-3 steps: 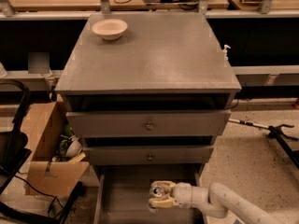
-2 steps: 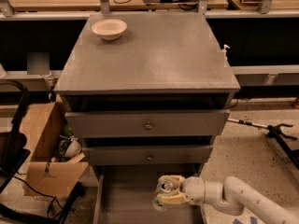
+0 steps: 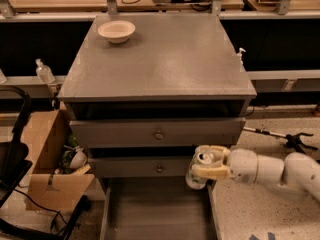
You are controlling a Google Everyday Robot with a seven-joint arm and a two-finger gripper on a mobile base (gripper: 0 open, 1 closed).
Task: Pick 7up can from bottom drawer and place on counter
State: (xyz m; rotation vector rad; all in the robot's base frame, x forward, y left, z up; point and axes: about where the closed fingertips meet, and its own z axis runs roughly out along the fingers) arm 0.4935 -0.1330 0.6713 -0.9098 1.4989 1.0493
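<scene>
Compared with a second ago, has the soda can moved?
Yes. Held in the gripper, the can has gone up and right from the bottom drawer, now level with the lower knob.

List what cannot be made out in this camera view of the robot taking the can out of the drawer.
7up can: only the silver lid and the lower part show; the claw, closed on it in front of the lower drawer front, covers the rest.
bottom drawer: its near end is cut off by the picture's lower edge.
arm: it runs off the right edge, so the rest of the robot is unseen.
</scene>
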